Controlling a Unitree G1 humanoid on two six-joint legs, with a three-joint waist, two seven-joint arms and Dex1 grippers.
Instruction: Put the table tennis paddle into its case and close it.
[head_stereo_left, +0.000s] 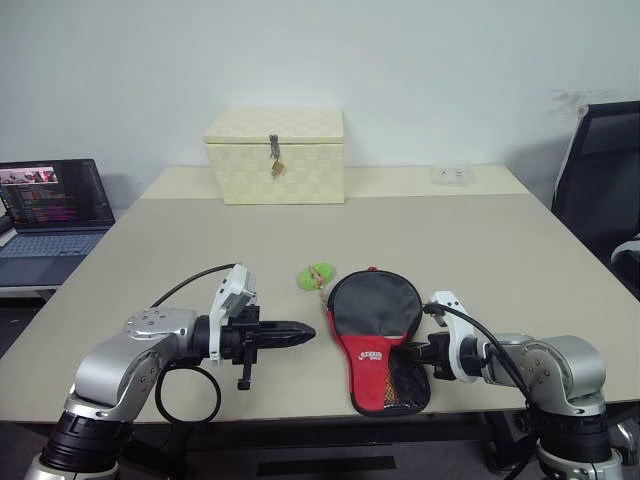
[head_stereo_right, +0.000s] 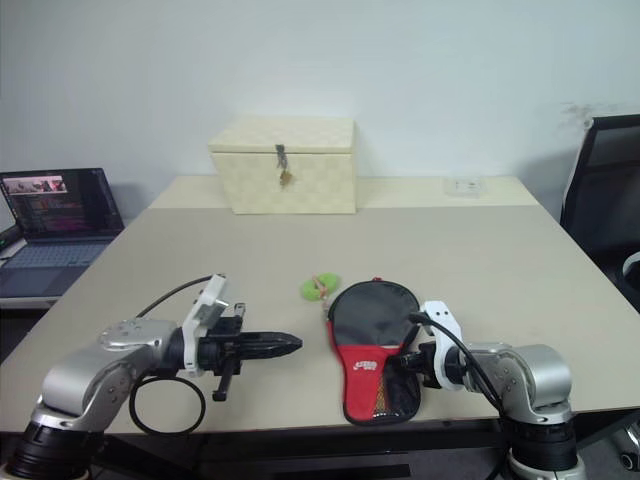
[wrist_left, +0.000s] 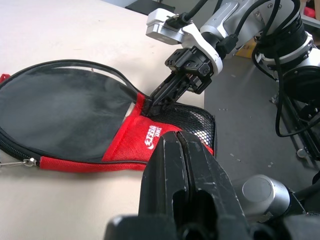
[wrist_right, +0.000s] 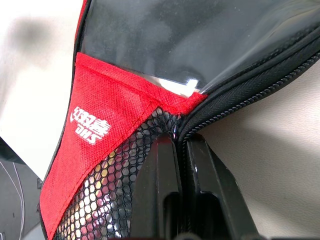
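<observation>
The case (head_stereo_left: 375, 335) lies flat on the table near its front edge, round black head pointing away, red panel and mesh pocket (wrist_left: 197, 122) toward me. The paddle is hidden. My right gripper (wrist_left: 156, 104) is shut at the case's neck, its tips pinching the zipper edge (wrist_right: 235, 107) where the red panel meets the mesh. A metal zipper pull (wrist_left: 27, 161) hangs at the rim of the head. My left gripper (head_stereo_left: 305, 332) is shut with nothing in it. It points sideways at the case and stops a little short of its left side.
A small green two-lobed thing rests just beyond the case's upper left. A cream latched box (head_stereo_left: 275, 155) stands at the back of the table (head_stereo_left: 480, 250). An open laptop (head_stereo_left: 50, 220) is at far left, a black chair (head_stereo_left: 605, 170) at right.
</observation>
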